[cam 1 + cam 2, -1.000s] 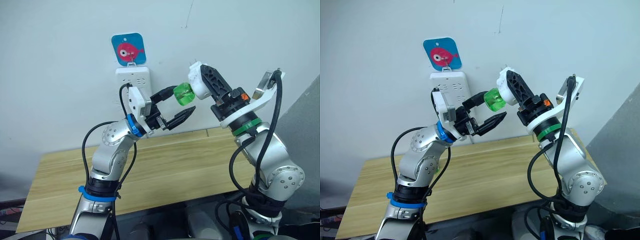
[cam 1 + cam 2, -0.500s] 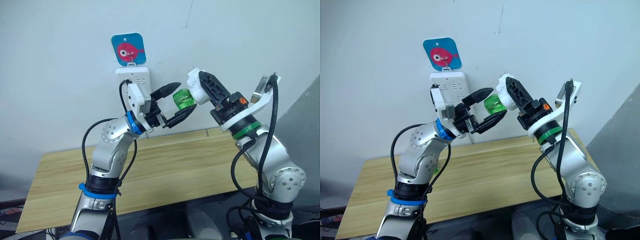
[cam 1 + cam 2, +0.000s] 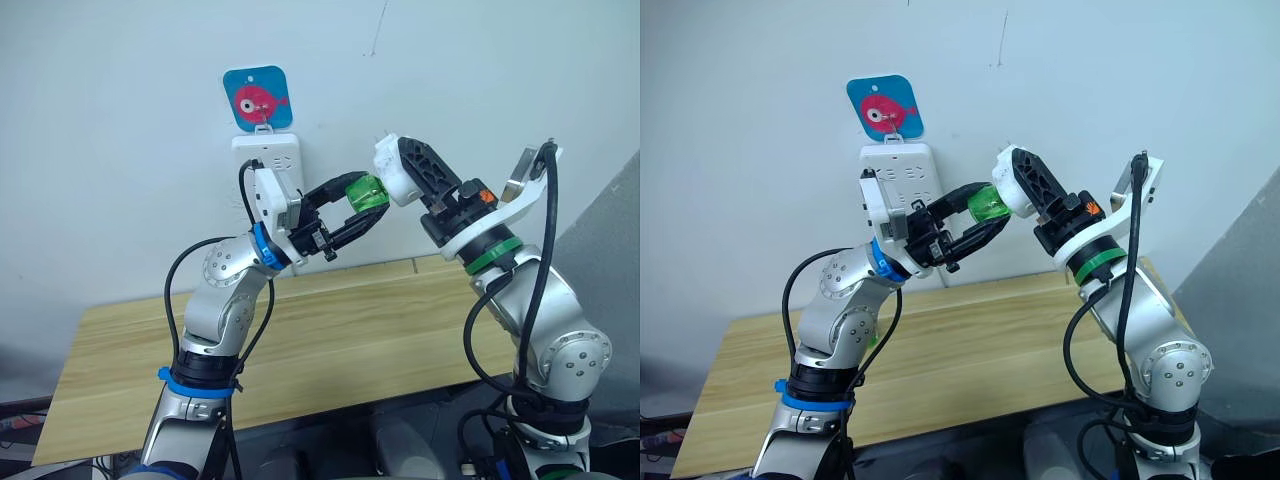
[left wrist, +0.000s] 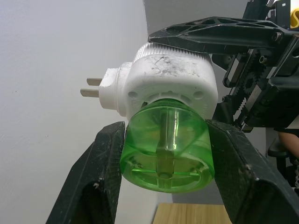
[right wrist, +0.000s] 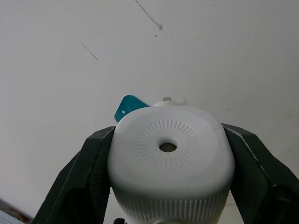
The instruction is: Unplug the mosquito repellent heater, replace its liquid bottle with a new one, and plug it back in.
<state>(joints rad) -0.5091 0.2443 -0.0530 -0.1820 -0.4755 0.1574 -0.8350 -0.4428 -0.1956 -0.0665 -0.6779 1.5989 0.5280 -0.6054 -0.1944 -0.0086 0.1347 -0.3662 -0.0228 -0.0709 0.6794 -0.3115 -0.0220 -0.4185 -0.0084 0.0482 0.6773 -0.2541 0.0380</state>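
Observation:
The mosquito repellent heater (image 3: 391, 176) is a white rounded unit held in the air in front of the wall, with my right gripper (image 3: 398, 166) shut on its body. In the right wrist view its vented top (image 5: 170, 156) sits between the two black fingers (image 5: 88, 175). A green liquid bottle (image 3: 365, 192) sticks out of the heater toward my left arm. My left gripper (image 3: 360, 203) is shut on that bottle. The left wrist view shows the bottle (image 4: 166, 151) pinched between both fingers (image 4: 100, 186), the heater (image 4: 170, 77) above it, and its two metal prongs (image 4: 91, 87) bare.
A white multi-socket strip (image 3: 268, 160) hangs on the wall behind my left gripper, under a blue tag with a pink fish (image 3: 257, 97). A wooden table (image 3: 330, 340) lies below both arms. A grey panel (image 3: 612, 230) stands at the right.
My left gripper, open around the green bottle before, has closed on it. The right gripper with the heater has stayed in place.

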